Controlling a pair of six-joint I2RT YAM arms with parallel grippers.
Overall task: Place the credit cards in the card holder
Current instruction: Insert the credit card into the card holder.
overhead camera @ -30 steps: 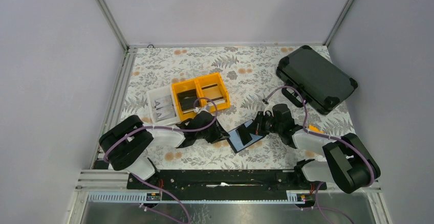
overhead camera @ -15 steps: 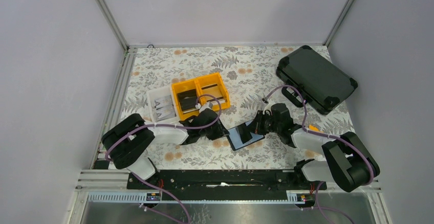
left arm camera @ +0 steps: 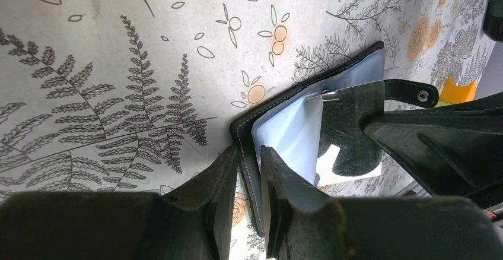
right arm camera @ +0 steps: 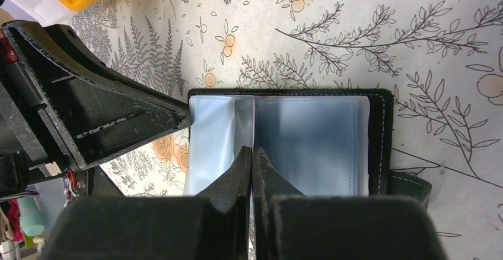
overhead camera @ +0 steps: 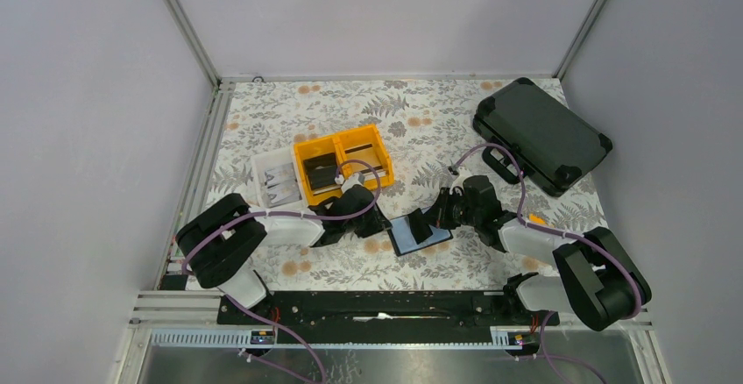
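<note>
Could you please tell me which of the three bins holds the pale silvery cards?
The white bin, leftmost in the row, holds the silvery cards; the yellow bins beside it show only dark contents.

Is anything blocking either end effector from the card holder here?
Nothing visible does. The left end effector is closing on the card holder at its black cover edge, and the right end effector is shut on an inner pocket sheet.

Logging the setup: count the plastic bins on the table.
3, in one row: a white bin at the left, a yellow bin in the middle, another yellow bin at the right. None seems hidden.
</note>
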